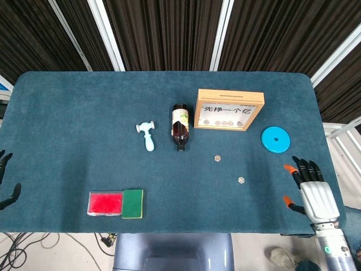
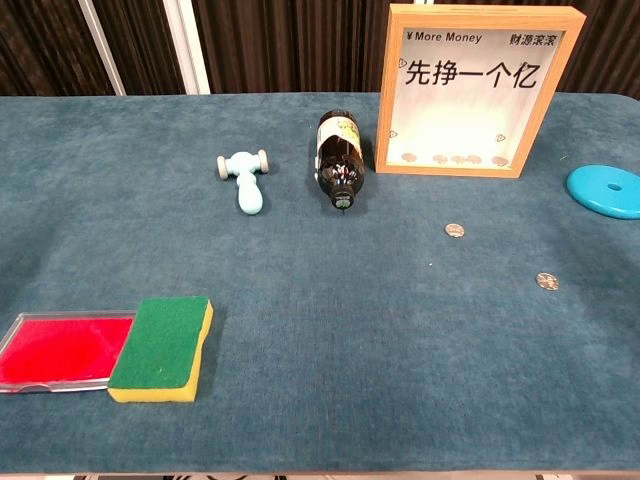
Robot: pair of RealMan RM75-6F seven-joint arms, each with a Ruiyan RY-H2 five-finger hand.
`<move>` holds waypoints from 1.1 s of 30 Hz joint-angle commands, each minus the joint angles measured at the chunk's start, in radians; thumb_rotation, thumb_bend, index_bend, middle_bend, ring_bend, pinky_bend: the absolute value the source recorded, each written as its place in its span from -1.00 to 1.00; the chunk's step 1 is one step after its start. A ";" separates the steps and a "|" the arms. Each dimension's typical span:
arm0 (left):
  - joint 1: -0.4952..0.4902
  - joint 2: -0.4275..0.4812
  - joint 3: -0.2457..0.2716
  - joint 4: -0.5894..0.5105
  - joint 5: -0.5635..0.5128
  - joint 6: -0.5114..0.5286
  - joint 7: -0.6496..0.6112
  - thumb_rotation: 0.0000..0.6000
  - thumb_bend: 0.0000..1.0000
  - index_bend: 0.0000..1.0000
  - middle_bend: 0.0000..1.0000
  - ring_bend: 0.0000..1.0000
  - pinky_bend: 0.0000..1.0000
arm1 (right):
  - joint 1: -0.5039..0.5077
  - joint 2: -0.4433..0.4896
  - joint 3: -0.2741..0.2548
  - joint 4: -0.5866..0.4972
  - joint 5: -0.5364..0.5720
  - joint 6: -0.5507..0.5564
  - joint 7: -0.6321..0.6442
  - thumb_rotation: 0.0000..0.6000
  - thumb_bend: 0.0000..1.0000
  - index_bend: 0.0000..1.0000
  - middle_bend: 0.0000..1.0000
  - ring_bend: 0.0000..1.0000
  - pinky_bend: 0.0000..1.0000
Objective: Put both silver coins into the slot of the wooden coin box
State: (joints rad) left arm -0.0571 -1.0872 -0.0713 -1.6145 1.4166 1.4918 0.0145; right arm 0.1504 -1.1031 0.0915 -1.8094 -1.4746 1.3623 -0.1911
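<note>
Teal felt worktop before dark slatted panels. Left hand cut off at left edge, grip unclear. Right hand lower right, fingers spread, holding nothing. Wooden coin box upper centre, several coins behind its window. Two silver coins loose below it.

This looks like a robotics lab or test room set up for tabletop trials. A wide table covered in dark teal felt fills both views, backed by dark pleated curtains hung between white metal frame bars. Loose black cables trail on the pale floor below the near edge, beside a grey machine base. Unrelated small props sit spread out on the cloth: a toy hammer, a brown bottle, a sponge and a blue disc.
</note>
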 commanded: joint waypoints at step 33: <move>-0.003 0.013 -0.003 -0.020 -0.034 -0.033 -0.020 1.00 -0.21 -0.81 -1.00 -1.00 -1.00 | 0.157 -0.470 0.022 0.366 0.124 -0.141 -0.037 1.00 -0.06 -0.40 -0.91 -1.00 -1.00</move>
State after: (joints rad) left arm -0.0598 -1.0741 -0.0739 -1.6348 1.3828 1.4585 -0.0057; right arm 0.3056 -1.5683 0.1156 -1.4494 -1.3522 1.2238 -0.2338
